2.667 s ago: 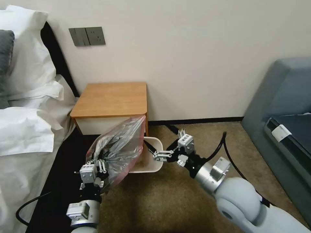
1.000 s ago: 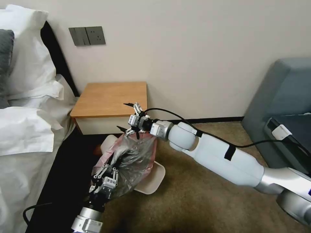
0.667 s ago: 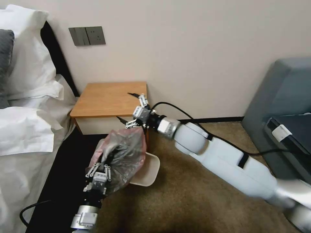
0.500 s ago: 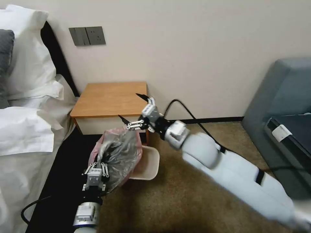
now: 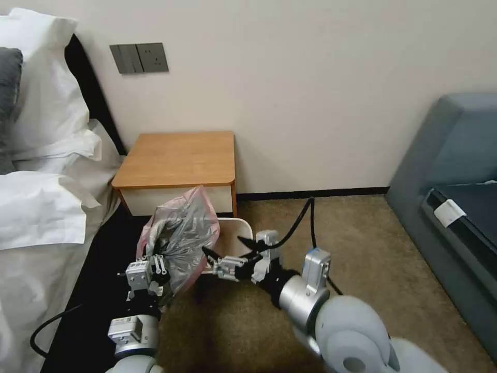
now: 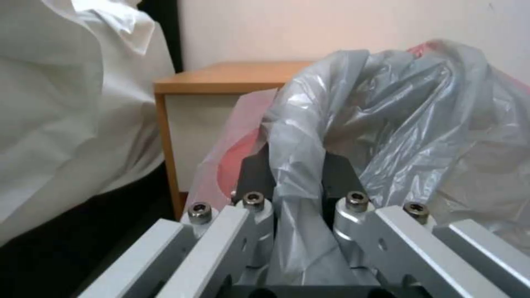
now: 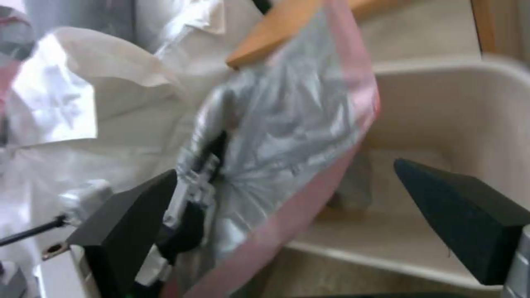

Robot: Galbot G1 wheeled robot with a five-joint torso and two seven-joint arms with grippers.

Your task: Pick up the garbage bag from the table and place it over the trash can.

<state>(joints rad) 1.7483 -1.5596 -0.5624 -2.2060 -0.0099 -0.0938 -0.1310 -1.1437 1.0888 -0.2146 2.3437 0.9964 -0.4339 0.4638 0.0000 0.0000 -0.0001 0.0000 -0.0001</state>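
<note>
The garbage bag (image 5: pixel 182 230), crinkly grey plastic with a pinkish-red rim, hangs bunched over the left part of the cream trash can (image 5: pixel 239 228) on the carpet. My left gripper (image 5: pixel 157 265) is shut on a fold of the garbage bag (image 6: pixel 386 124); the left wrist view shows the plastic pinched between its fingers (image 6: pixel 338 174). My right gripper (image 5: pixel 223 245) is open, low in front of the bin, just right of the bag's lower edge. In the right wrist view its black fingertips (image 7: pixel 461 215) straddle the bag's (image 7: pixel 292 120) pink edge, apart from it, with the trash can (image 7: pixel 442 103) behind. The wooden table (image 5: pixel 176 158) stands behind.
A bed with white linen (image 5: pixel 41 207) lies to the left, its dark side (image 5: pixel 88 290) next to my left arm. A grey sofa (image 5: pixel 455 171) stands at the right. Open carpet (image 5: pixel 362 233) stretches between bin and sofa. The wall runs close behind the table.
My right arm has shifted a little lower by the bin, gripper still open. The bin still sits level. The left gripper keeps hold of the bag.
</note>
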